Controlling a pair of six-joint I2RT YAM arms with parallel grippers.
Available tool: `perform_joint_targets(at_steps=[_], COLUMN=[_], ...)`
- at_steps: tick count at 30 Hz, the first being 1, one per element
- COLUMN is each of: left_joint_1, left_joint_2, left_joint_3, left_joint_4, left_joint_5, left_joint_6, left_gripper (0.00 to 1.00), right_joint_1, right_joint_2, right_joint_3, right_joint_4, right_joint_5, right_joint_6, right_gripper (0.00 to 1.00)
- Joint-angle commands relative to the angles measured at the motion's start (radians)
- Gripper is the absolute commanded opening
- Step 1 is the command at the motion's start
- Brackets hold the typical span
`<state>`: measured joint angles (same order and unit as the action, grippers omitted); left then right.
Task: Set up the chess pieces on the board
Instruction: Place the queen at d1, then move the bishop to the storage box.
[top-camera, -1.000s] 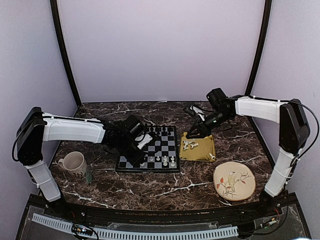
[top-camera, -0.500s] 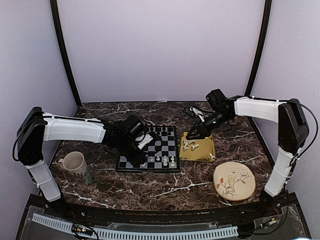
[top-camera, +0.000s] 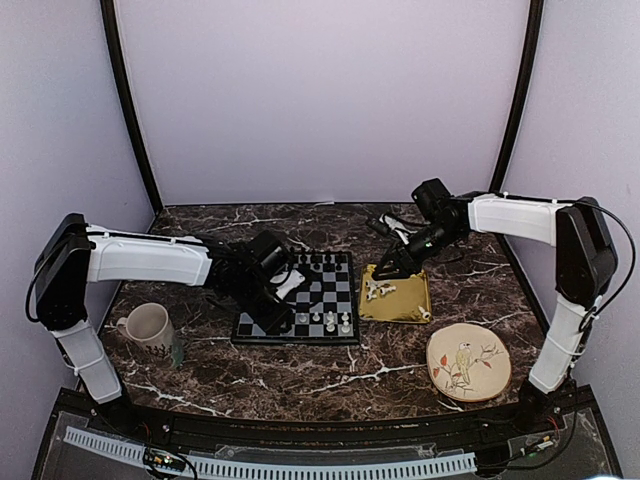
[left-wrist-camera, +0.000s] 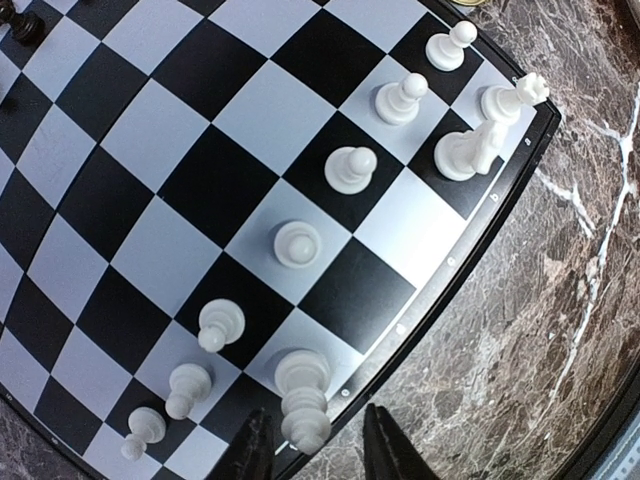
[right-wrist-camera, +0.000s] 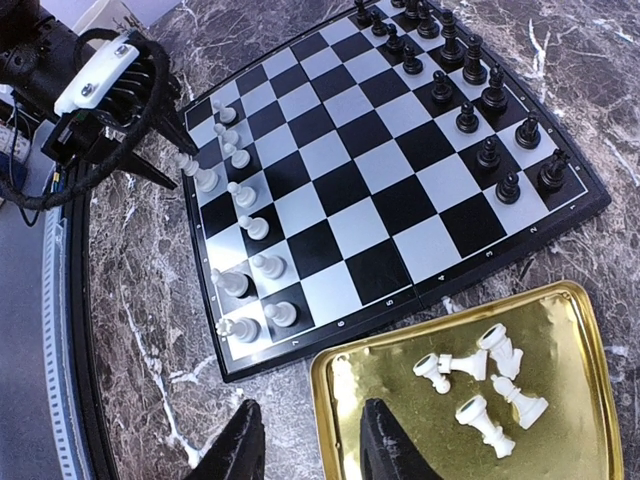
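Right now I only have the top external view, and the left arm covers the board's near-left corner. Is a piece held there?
Observer: No. In the left wrist view a tall white piece stands on the board at an edge square, between the left jaws, which are apart with a gap each side.
Operator: And the right jaws?
Observer: Open, nothing between them, over one corner of the gold tray.
Operator: Pieces left in the tray?
Observer: About five white ones, lying down.
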<state>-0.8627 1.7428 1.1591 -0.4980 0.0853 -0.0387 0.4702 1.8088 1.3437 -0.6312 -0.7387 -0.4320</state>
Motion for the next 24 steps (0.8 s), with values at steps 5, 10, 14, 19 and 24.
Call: perform_joint_targets(at_steps=[5, 10, 14, 19, 24], left_joint_1=[-0.006, -0.006, -0.006, -0.006, -0.006], left_joint_2=[-0.078, -0.137, -0.154, -0.123, -0.092], left_joint_3=[0.045, 0.034, 0.014, 0.015, 0.012], left_joint_4=[-0.086, -0.007, 0.171, 0.351, 0.439], left_joint_5=[-0.031, -0.028, -0.011, 0.033, 0.061], left_joint_6=[0.006, 0.014, -0.01, -0.075, -0.113], left_gripper=[0.38, 0.39, 0.4, 0.4, 0.4], right_joint_1=[-0.005, -0.011, -0.012, -0.012, -0.011], right_joint_2=[-0.001, -0.021, -0.003, 0.004, 0.011], right_joint_3=[0.012, 0.022, 0.042, 0.017, -0.033], right_joint_4=[-0.015, -0.034, -0.095, -0.196, -0.243], right_joint_5=[0.119, 0.287, 0.42, 0.538, 0.611], right_joint_6=[-0.03, -0.075, -0.084, -0.07, -0.041], right_gripper=[0.33, 0.33, 0.32, 0.33, 0.34])
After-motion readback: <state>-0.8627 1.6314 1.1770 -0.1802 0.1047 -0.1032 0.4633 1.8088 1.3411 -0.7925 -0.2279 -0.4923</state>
